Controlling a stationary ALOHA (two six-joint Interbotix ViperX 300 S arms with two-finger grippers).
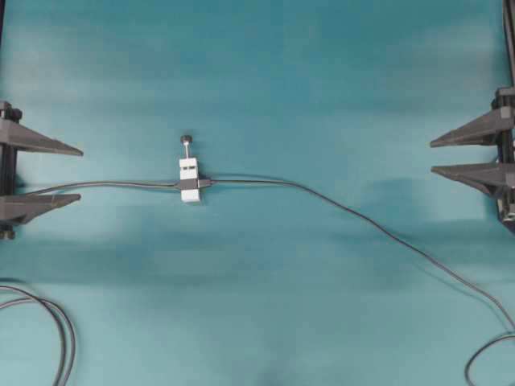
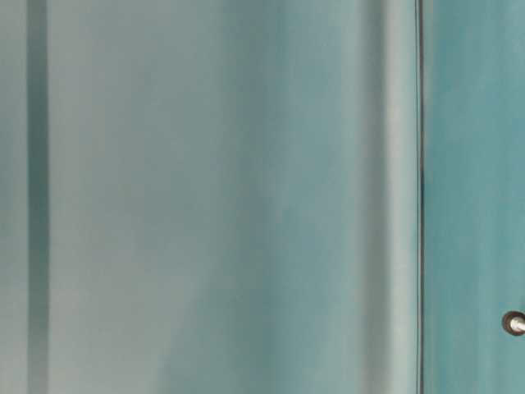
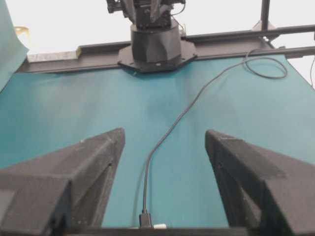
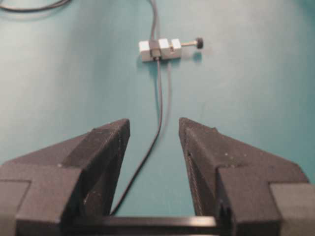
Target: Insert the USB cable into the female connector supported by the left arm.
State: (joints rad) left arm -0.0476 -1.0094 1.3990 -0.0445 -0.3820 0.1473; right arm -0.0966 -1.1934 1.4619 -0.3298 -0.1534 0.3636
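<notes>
plug (image 1: 206, 182) looks seated in the connector (image 1: 190, 179) mid-counter (image 1: 322, 80) | left fingers (image 1: 56, 172) wide, empty | right fingers (image 1: 451, 156) apart, empty — both well clear | risk: loose cable (image 1: 362, 217) snags, tugs plug out — nothing's bracing it

Table-level view a blur, knob cut off at right edge, plug's seating unclear

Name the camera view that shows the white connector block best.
The right wrist view: the white connector block lies unobstructed with its knob and cable visible. Overhead shows it smaller, the left wrist view only a sliver at the bottom edge, and the table-level view only a knob.
</notes>
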